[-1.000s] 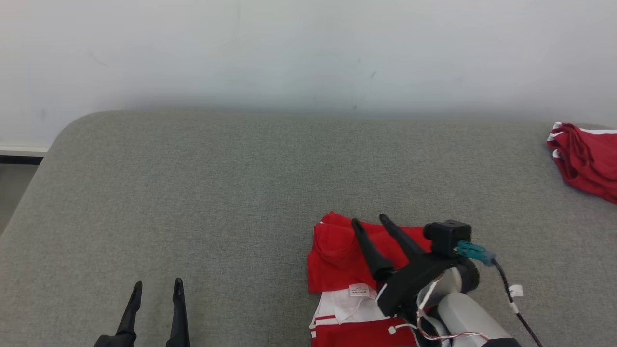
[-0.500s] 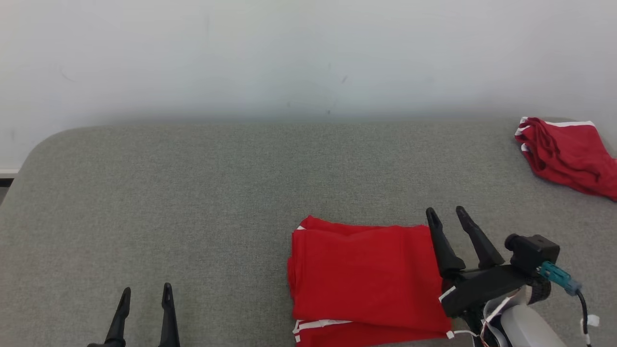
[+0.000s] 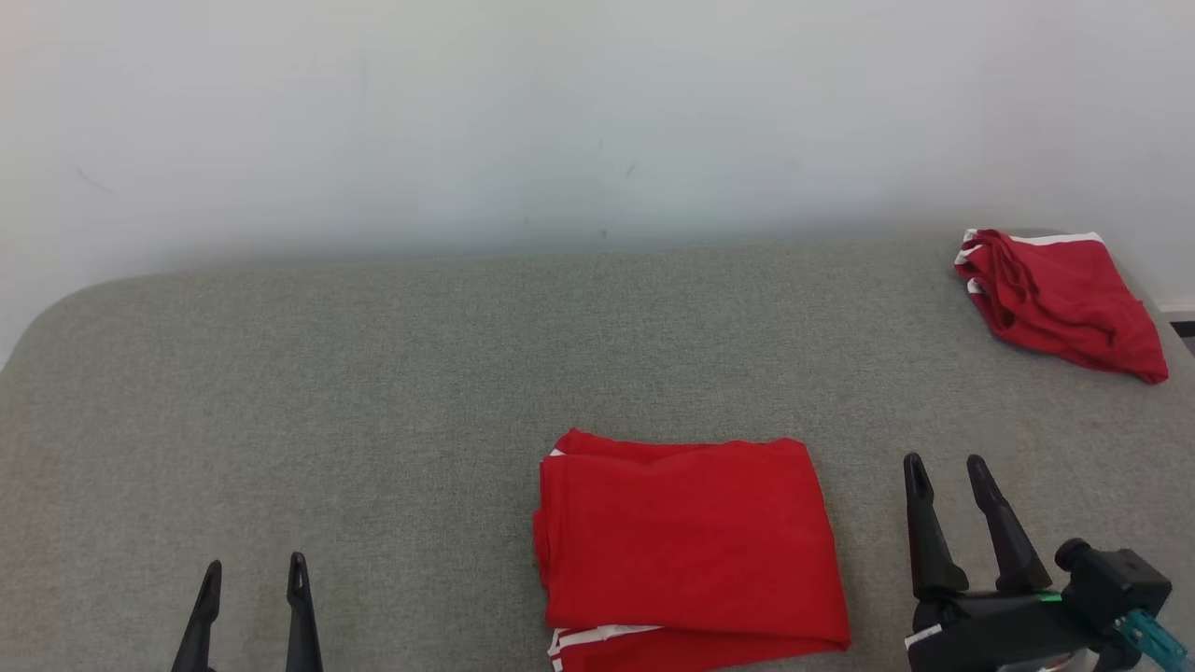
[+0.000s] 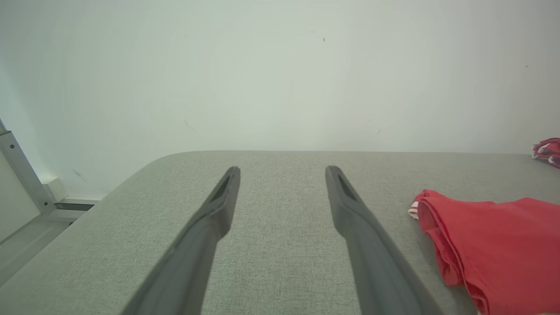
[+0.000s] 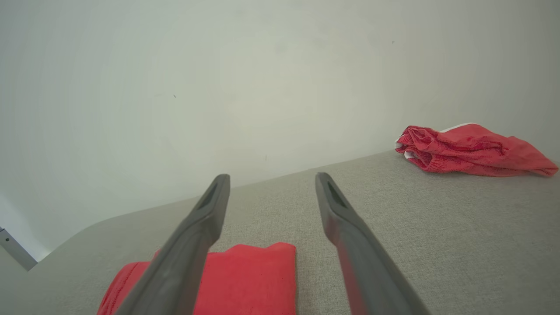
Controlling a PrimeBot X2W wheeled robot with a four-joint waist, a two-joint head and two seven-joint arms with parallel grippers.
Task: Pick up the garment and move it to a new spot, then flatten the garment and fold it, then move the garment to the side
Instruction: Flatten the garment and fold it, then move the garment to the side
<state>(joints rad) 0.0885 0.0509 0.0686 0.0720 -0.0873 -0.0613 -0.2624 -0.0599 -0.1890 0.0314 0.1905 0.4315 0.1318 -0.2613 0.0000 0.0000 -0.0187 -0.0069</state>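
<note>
The garment (image 3: 686, 541) is red with white trim and lies folded into a flat rectangle on the grey table (image 3: 373, 392), near its front edge. It also shows at the right of the left wrist view (image 4: 490, 245) and at the bottom of the right wrist view (image 5: 245, 280). My right gripper (image 3: 947, 467) stands open just right of the garment, apart from it, with nothing between its fingers. My left gripper (image 3: 252, 569) is open at the lower left, well away from the garment and empty.
A second red garment (image 3: 1060, 299) lies crumpled at the table's far right corner, also seen in the right wrist view (image 5: 468, 151). A pale wall (image 3: 560, 121) rises behind the table. The table's left end is rounded.
My right gripper let the folded-over layer drop onto the garment and drew back to the right, off the cloth. The head camera has shifted, so the whole scene slid left.
</note>
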